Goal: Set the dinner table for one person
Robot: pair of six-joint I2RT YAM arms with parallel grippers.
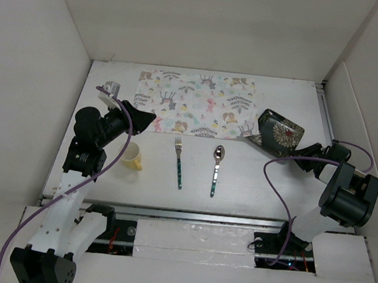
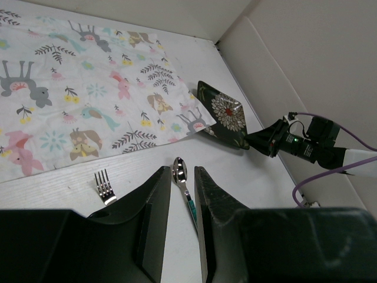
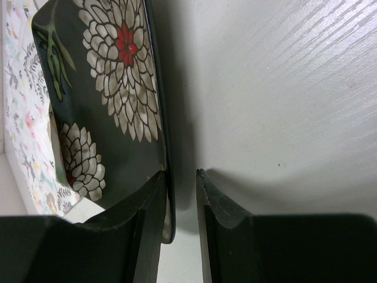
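Observation:
The white dinner table holds a patterned placemat at the back. A dark square plate with white flowers sits tilted at the mat's right corner. My right gripper straddles its near rim. In the right wrist view the plate has one finger on its face, and a gap separates the rim from the other finger; the gripper is open. My left gripper hovers by the mat's front left corner. Its jaws stand narrowly open with nothing between them.
A fork and a spoon, both teal-handled, lie side by side in front of the mat. A yellow cup stands upright near the left arm. White walls enclose the table on the left, back and right.

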